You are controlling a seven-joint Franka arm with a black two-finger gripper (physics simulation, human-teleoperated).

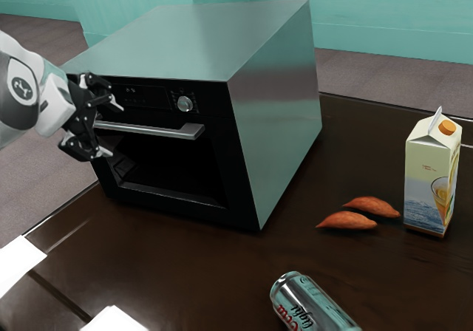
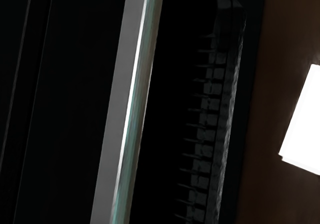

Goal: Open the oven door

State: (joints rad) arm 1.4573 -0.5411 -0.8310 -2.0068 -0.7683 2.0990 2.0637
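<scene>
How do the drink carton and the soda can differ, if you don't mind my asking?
The carton stands upright, while the can lies on its side. The carton is boxy, the can round. The carton is mostly cream and blue with an orange cap; the can is silvery with red and black lettering. Both are drink containers on the table.

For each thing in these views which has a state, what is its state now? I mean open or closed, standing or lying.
Oven door: closed.
Gripper: open, fingers above and below the handle.
Carton: standing, cap on.
Can: lying on its side.
Sweet potatoes: lying flat.
</scene>
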